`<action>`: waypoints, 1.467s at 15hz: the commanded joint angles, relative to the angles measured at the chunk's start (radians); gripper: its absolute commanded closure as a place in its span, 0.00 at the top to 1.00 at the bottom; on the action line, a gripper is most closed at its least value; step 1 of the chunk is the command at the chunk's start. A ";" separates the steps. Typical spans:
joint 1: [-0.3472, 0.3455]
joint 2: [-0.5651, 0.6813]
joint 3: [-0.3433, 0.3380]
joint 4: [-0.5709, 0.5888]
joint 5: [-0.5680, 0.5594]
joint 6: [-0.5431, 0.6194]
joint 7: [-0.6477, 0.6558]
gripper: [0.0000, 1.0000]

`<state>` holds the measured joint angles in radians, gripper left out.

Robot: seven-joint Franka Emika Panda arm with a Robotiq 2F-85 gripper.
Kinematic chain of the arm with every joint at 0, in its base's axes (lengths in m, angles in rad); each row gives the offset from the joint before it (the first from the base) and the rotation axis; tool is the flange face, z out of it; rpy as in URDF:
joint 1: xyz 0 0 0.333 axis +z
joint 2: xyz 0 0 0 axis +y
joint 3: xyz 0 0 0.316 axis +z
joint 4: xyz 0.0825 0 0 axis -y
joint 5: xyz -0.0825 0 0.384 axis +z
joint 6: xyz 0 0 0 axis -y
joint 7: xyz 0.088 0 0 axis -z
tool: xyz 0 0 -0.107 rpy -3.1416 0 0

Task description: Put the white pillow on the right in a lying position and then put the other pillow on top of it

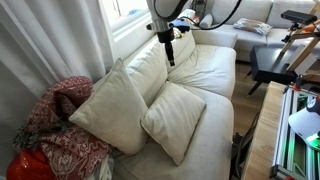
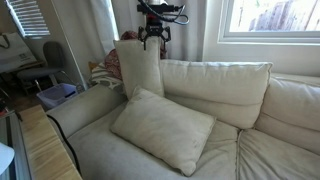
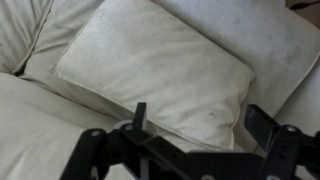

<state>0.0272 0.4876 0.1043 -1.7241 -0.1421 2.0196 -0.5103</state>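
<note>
Big cream sofa under a window. The other pillow stands propped on the arm, probably waiting its turn. The white pillow lies on the seat, overlapping its corner. The claw hangs above, jaws apart, empty. Wrist view crops its fingers.

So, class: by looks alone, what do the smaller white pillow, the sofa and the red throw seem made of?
White pillow: matte cream woven cloth, probably soft-filled; it creases and dents. Sofa: similar matte fabric, wrinkled. Red throw: patterned textile, crumpled; weave unclear.
</note>
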 commanded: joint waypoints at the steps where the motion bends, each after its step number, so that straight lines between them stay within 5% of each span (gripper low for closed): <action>1: 0.003 -0.011 0.007 0.015 0.012 0.008 0.039 1.00; 6: 0.013 -0.023 0.016 0.031 0.063 0.043 0.121 1.00; 12: 0.063 0.064 0.037 0.141 0.236 0.116 0.415 1.00; 21: 0.156 0.266 -0.010 0.380 0.290 0.258 0.869 1.00; 22: 0.146 0.207 0.000 0.312 0.265 0.239 0.796 1.00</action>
<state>0.1623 0.6958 0.1186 -1.4137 0.1115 2.2617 0.2928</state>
